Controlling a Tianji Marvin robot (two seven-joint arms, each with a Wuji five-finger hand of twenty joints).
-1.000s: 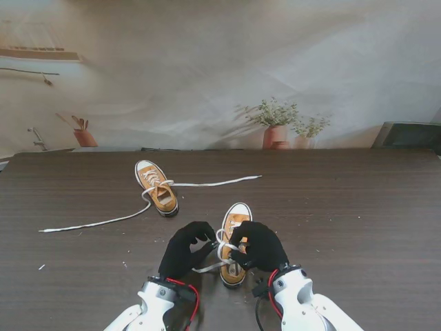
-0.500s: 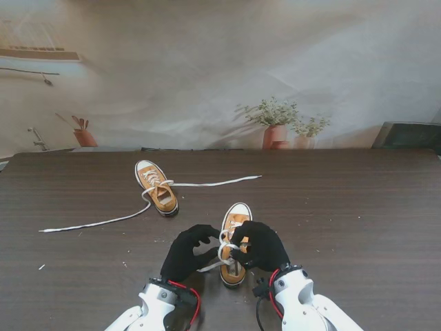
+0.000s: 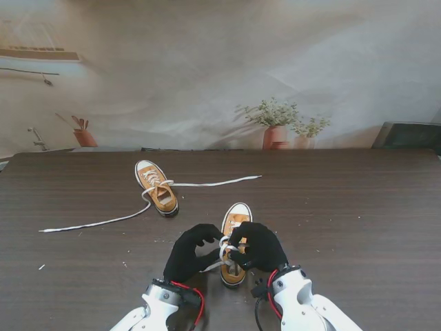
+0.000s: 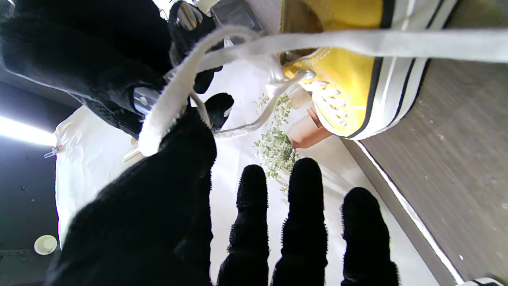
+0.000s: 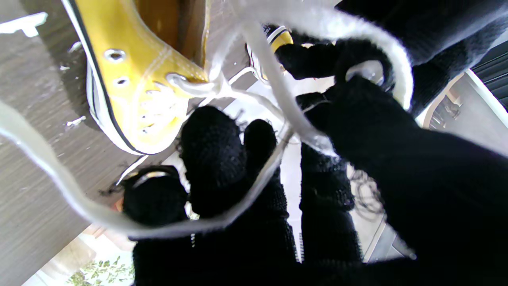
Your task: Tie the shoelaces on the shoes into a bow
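Both black-gloved hands working over the near yellow canvas sneaker with the white sole [image 3: 233, 243] on the dark wood-grain table [image 3: 358, 207]. Left hand [image 3: 191, 252] pinching a loop of flat white shoelace [image 4: 178, 87] between thumb and forefinger, other fingers [image 4: 303, 206] stretching out apart. Right hand [image 3: 257, 246] curling around the white lace [image 5: 285, 103], strand crossing its fingers [image 5: 216, 159]. Hands nearly touching above the eyelets. Second yellow sneaker [image 3: 156, 187] lying farther off to the left, laces [image 3: 96, 222] trailing untied across the table.
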